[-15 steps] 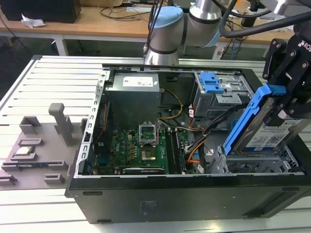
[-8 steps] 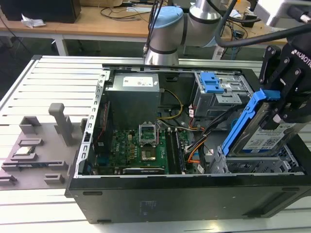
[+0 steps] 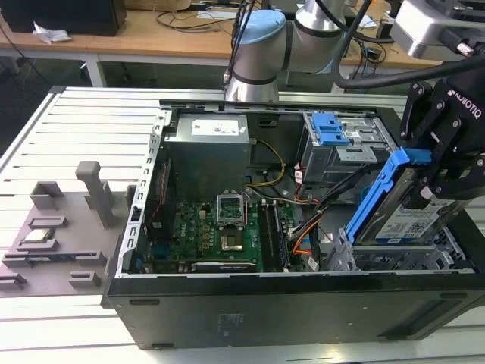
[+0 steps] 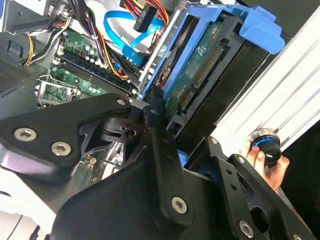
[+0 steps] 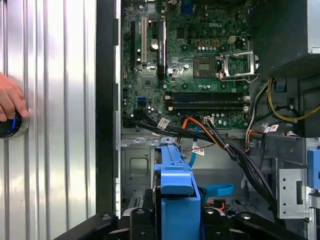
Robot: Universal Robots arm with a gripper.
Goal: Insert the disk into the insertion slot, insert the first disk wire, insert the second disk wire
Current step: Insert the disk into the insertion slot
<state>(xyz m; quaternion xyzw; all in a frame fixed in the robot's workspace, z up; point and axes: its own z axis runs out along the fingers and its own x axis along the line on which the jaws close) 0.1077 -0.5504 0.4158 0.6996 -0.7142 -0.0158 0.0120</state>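
Your hand [image 3: 428, 178] is pinching the disk [image 3: 409, 221] by its blue caddy [image 3: 370, 201], tilted just above the insertion slot [image 3: 455, 254] at the exterior view's right. Judge it rigid, fairly heavy and shock-sensitive; hold the caddy's sides, never twist.

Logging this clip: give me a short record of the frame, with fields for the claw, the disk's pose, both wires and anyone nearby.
grasp: claw shut on the disk
pose: disk steeply tilted, lower end at the insertion slot, not seated
wire one: first disk wire loose inside the case, not plugged into the disk
wire two: second disk wire loose inside the case, not plugged into the disk
person: hand on a round knob on the ribbed table beside the case
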